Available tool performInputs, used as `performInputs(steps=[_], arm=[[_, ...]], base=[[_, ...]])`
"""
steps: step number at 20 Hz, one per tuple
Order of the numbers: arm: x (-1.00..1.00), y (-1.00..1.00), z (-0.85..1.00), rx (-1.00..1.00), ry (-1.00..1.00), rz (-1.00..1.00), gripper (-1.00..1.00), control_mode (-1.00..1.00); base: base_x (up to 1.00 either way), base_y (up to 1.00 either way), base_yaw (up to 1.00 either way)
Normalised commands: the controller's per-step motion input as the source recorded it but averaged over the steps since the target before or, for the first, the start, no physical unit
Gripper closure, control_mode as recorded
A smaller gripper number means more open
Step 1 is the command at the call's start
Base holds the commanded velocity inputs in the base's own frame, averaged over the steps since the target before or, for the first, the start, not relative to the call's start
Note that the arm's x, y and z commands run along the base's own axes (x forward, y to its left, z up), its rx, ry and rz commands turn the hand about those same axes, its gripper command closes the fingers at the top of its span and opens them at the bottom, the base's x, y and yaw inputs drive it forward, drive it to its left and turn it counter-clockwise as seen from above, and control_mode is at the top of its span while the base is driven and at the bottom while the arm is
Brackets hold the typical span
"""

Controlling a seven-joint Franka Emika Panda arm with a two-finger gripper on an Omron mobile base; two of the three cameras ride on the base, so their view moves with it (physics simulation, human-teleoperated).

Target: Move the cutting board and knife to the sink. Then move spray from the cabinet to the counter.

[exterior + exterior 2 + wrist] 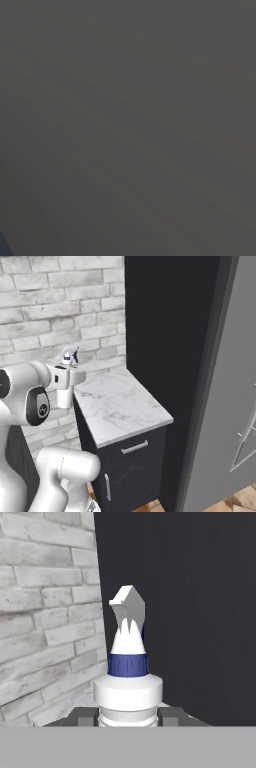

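I see the gripper point(128, 714) jaws pinching the spray bottle point(128, 677) upright, held out past the counter's point(120, 406) left edge, beside the brick wall point(55, 311).

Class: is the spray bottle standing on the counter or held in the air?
Held in the air: the tool grips the spray bottle, whose top shows left of the counter.

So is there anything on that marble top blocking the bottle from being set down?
Nothing visible. The gripper holds the spray by its body, up past the left end of the counter, beside the brick wall.
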Motion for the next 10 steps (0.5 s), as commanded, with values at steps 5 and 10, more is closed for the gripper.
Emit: performInputs(steps=[5,10], arm=[[0.42,0.02,-0.51,0.00,-0.18,-0.01,1.00,-1.00],[0.44,0.03,-0.36,0.00,-0.08,-0.02,1.00,-1.00]], base=[[0.00,0.00,0.00],[0.00,0.00,0.00]])
